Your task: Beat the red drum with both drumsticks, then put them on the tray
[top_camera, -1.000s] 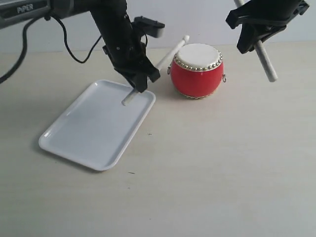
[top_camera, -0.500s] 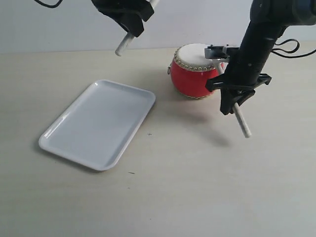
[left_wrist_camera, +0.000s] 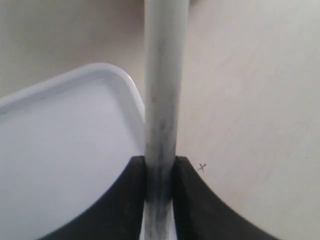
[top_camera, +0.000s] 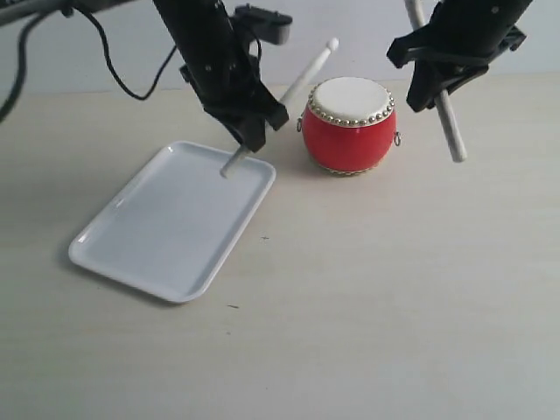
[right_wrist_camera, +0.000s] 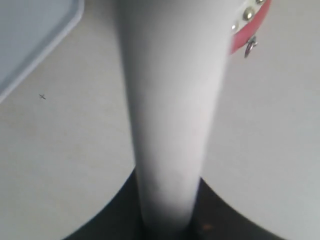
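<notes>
Moved since half a second ago: I had brought the left gripper (top_camera: 249,136) down from the top edge to the tray's upper-right corner, and lifted the right gripper (top_camera: 437,79) off the drum to the upper right.
Left gripper: clamped on the left drumstick (top_camera: 306,74); its ball tip was above and left of the skin, not touching.
Right gripper: closed on the right drumstick (top_camera: 451,131), raised clear.
Red drum (top_camera: 350,122): upright, right of centre, just beside the tray.
Tray (top_camera: 131,262): held nothing; only the left stick's butt end hung over its corner, and I couldn't tell whether it touched.
Risk: I judged that a deeper left stroke could drive that butt into the rim and shift the tray; an off-centre right stroke could hit the studs and shove the drum.
</notes>
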`<action>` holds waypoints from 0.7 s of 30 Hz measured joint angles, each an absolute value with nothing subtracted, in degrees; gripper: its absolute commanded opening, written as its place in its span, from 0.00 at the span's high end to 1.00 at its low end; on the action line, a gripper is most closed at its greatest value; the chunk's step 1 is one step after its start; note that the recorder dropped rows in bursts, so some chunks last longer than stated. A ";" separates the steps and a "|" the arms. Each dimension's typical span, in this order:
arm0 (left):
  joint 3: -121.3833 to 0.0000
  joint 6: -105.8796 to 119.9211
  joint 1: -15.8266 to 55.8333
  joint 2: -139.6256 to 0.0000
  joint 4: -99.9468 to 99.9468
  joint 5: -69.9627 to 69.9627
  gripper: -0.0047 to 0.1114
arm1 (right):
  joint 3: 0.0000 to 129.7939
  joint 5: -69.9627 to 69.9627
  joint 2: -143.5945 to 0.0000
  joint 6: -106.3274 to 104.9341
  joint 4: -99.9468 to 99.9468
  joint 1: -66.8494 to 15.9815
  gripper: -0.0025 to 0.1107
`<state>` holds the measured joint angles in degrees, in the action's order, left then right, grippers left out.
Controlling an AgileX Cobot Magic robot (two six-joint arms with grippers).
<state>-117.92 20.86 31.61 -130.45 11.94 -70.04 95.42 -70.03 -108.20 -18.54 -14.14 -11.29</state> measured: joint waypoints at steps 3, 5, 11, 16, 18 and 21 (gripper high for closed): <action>-117.92 20.86 32.77 -134.25 12.02 -70.04 0.96 | 95.42 -70.03 -104.60 -18.54 -14.14 -11.29 0.98; -117.92 20.86 33.73 -136.07 12.02 -70.04 0.96 | 95.42 -70.15 -103.25 -18.54 -14.14 -11.29 0.98; -117.92 20.47 35.11 -137.51 10.11 -70.04 0.96 | 95.42 -70.15 -101.41 -18.65 -14.14 -11.29 0.98; -117.81 18.56 35.00 -134.55 7.96 -70.04 0.96 | 95.42 -70.27 -102.31 -18.65 -14.14 -11.29 0.98; -117.81 18.42 34.88 -131.53 7.76 -70.04 0.96 | 95.42 -70.27 -104.19 -18.65 -14.24 -11.29 0.98; -117.81 18.25 34.88 -126.60 7.76 -70.04 0.96 | 94.50 -70.15 -108.35 -18.65 -15.66 -11.29 0.98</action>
